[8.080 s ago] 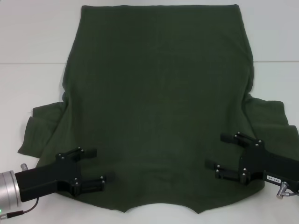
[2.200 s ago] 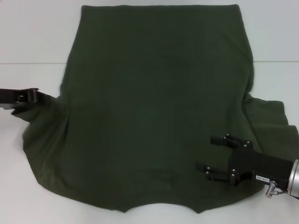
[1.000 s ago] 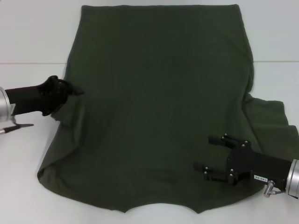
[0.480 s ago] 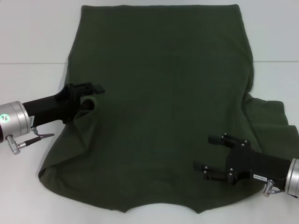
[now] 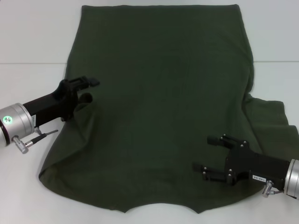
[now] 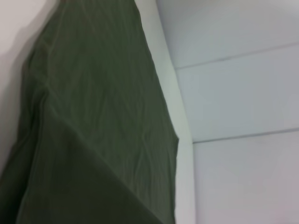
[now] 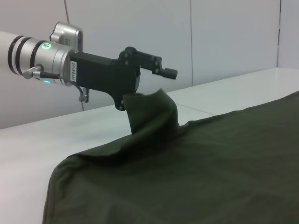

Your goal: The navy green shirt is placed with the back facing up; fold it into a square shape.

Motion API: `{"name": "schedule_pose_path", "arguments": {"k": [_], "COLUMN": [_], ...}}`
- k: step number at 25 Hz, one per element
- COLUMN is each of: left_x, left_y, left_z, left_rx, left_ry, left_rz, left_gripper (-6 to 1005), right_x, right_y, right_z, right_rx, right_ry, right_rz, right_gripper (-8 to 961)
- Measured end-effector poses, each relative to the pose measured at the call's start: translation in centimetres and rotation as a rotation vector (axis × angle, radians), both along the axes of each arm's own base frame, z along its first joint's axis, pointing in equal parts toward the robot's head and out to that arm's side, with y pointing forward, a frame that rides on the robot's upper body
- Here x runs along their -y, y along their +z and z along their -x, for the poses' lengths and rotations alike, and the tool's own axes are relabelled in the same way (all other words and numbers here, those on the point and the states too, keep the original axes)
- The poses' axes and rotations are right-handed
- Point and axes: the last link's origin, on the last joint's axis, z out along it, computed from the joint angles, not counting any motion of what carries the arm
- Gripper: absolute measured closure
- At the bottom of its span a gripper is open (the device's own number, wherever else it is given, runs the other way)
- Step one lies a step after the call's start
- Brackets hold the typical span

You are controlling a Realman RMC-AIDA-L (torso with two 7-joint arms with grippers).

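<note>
The first side fold is judged to be in hand: the left sleeve side of the navy green shirt (image 5: pixel 159 107) is being carried inward over the back panel. The shirt is spread back-up across the white desk (image 5: pixel 28 42), its long axis running from 12 to 6 o'clock, with the straight hem at 12 and the curved collar edge at 6. The left end effector (image 5: pixel 86 88), at about 9 o'clock over the shirt's edge, is seen part open, its lower finger under the fabric, which is lifted into a peak in the right wrist view (image 7: pixel 154 109). The right end effector (image 5: pixel 212 154), at about 4 o'clock, is held with its fingers spread apart above the cloth, nothing grasped. The right sleeve is still laid out flat at 3 o'clock. Next, the lifted fold is judged to need carrying toward the centre line and laying down flat.
</note>
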Motion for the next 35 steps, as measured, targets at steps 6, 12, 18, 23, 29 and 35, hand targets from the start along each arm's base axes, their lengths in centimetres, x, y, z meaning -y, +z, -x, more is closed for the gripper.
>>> {"name": "schedule_pose_path", "arguments": {"k": [6,12,18,23,29,35], "left_x": [0.6,0.5,0.7,0.8,1.7,2.9], "left_y": [-2.9,-4.0,-4.8,-4.2,-2.3,-1.7], "left_z": [-0.3,0.0,-0.8,-0.4,1.7,3.6], "left_rx": [0.006,-0.095,-0.128,-0.109,-0.069,-0.059], "left_ry": [0.027,0.004,-0.061,-0.039,0.036,0.124], "left_rz": [0.012,0.002,0.028,0.003,0.003,0.032], "left_gripper": [450,450,450,451,451,450], "right_x": [0.0,0.0,-0.2,-0.3,-0.4,-0.5], "right_y": [0.0,0.0,0.0,0.1,0.1,0.1], "right_z": [0.0,0.0,0.0,0.1,-0.1,-0.2], "right_rx": [0.002,0.003,0.004,0.003,0.006,0.01], "right_ry": [-0.001,-0.002,0.0,-0.001,-0.015,-0.025], "right_rz": [-0.001,-0.002,-0.004,-0.008,-0.017,-0.02], "right_gripper": [26,26,26,26,26,26]}}
